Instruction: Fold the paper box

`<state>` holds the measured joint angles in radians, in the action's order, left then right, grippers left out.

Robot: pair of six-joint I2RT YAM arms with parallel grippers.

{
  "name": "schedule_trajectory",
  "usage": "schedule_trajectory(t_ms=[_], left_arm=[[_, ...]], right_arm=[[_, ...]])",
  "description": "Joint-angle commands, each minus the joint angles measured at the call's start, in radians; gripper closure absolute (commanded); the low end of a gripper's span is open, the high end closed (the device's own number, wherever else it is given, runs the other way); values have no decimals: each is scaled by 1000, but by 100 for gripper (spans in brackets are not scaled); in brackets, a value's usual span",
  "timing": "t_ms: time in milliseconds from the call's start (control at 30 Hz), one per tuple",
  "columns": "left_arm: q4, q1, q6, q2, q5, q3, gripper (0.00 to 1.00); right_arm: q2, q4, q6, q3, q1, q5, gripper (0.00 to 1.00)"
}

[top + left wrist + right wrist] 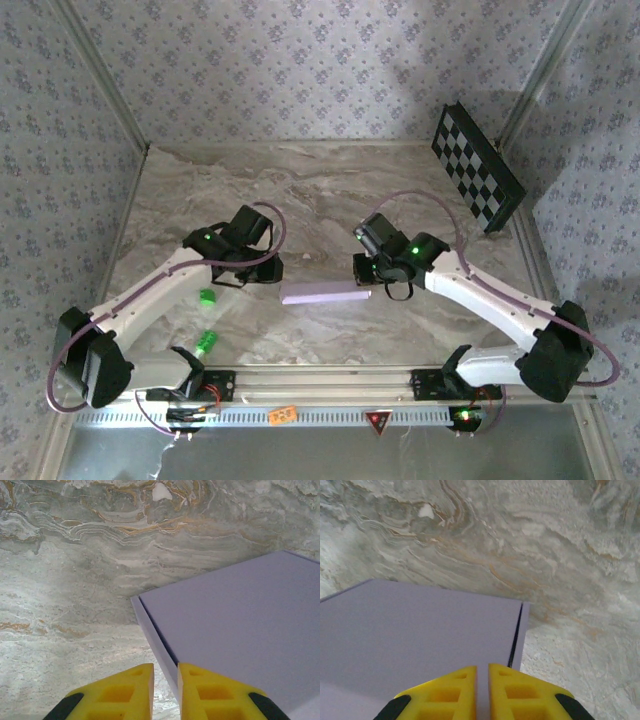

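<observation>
Flat lavender cardboard paper box (325, 293) is up on edge above grey marbled tabletop (320, 190), directly between both tools, long axis running gripper to gripper.

Left gripper (165, 669): yellow fingers nearly together. Box sits ahead and to its right, and pale side wall runs into slit between fingers. Looks pinched, judged not certain.

Right gripper (482, 669): fingers nearly closed over box top. Box spreads ahead and to its left, dark seam just right of tips. Grip not discernible.

Each arm equally near, one per end, so next fold likely needs both.
</observation>
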<state>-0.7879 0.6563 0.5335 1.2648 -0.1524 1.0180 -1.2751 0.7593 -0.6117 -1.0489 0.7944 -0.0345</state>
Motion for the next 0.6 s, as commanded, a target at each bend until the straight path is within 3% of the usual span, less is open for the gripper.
schedule_trajectory(t_ms=[0, 267, 567], left_arm=[[1, -2, 12, -14, 3, 2, 80], [2, -4, 3, -13, 3, 25, 77], [64, 37, -136, 104, -163, 76, 66]], right_arm=[[18, -3, -25, -16, -3, 19, 85], [12, 33, 12, -72, -15, -6, 82], [92, 47, -8, 24, 0, 5, 79]])
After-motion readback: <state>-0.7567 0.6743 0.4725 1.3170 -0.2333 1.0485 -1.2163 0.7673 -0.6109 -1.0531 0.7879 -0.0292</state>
